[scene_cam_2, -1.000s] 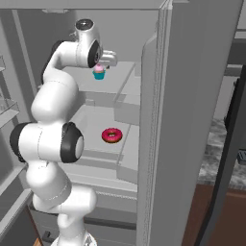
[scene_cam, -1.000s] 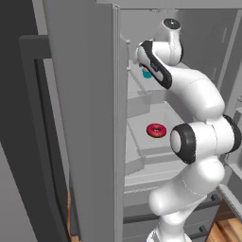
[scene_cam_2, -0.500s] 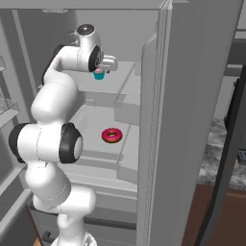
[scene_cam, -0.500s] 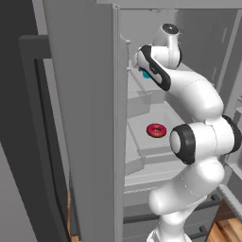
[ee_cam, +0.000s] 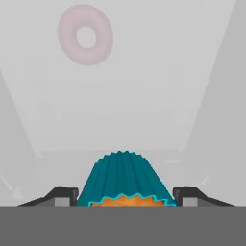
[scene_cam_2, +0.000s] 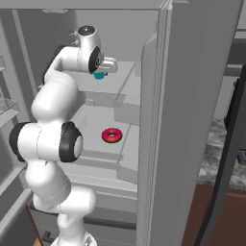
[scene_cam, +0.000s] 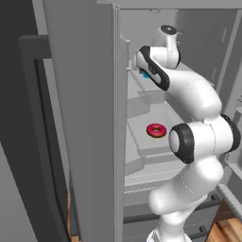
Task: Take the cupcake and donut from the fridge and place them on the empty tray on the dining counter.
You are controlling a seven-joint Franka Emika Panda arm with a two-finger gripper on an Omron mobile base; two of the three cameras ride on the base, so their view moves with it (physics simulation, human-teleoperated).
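Inside the open fridge (scene_cam: 90, 94) (scene_cam_2: 192, 96), the cupcake (ee_cam: 125, 175) stands on the upper shelf; its teal wrapper (scene_cam_2: 99, 75) (scene_cam: 145, 74) peeks out under the hand. My gripper (ee_cam: 125, 198) (scene_cam_2: 101, 72) (scene_cam: 142, 71) reaches down over it from above. The two fingertips (ee_cam: 62, 196) press against the wrapper's sides, shut on the cupcake, and the frosting is hidden. The red-pink donut (scene_cam: 156, 130) (scene_cam_2: 112, 135) lies on the shelf below, and shows faintly through the upper shelf as the donut (ee_cam: 85, 34). The tray and the dining counter are out of view.
The fridge door (scene_cam: 80, 142) stands open close on the left of the arm, another door panel (scene_cam_2: 202, 120) on the right. Pale shelf bins (scene_cam_2: 127, 108) sit beside the donut. A strip of marbled stone top (scene_cam_2: 215, 153) shows past the right door.
The hand has come down over the cupcake, covering its pink frosting. The fingers have closed in from wide open onto the wrapper. The donut has not moved.
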